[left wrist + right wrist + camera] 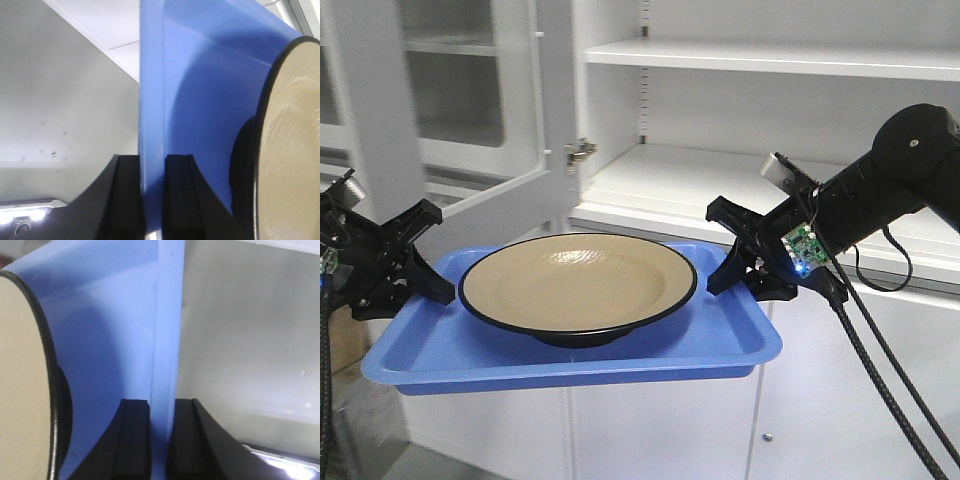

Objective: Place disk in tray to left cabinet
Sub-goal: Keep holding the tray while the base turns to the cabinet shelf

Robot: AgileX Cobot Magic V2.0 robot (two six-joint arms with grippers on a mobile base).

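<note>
Left gripper [152, 200] first: in the left wrist view its two black fingers [127, 200] sit either side of the rim of the tray [200, 100], pinched tight on the blue plastic with no gap showing. Right gripper [159, 440], same story in the right wrist view: it is clamped onto the opposite rim, with the edge sandwiched between the pads. So it's a two-handed carry, one arm at each short end. That makes sense, because the tray is wide and its load sits in the middle, so a grip at both ends holds it level and resists twisting.

Out from the grippers, front view now: the tray hangs across the lower half of the frame, roughly flat, with nothing visible beneath to support it. The disk [575, 285] rests on its black foot in the centre of the tray, apart from both grippers.

Beyond it, the left cabinet [740, 180] fills the upper right of the frame. Its door [450, 100] is swung open at upper left, and a wide flat shelf lies behind the tray's far edge and a little below it.

My read: the disk is loaded, and what's left is getting the tray onto that shelf. Both arms would have to push forward and then lower together. If one leads, the tray tips, and that glossy plate looks ready to slide.
</note>
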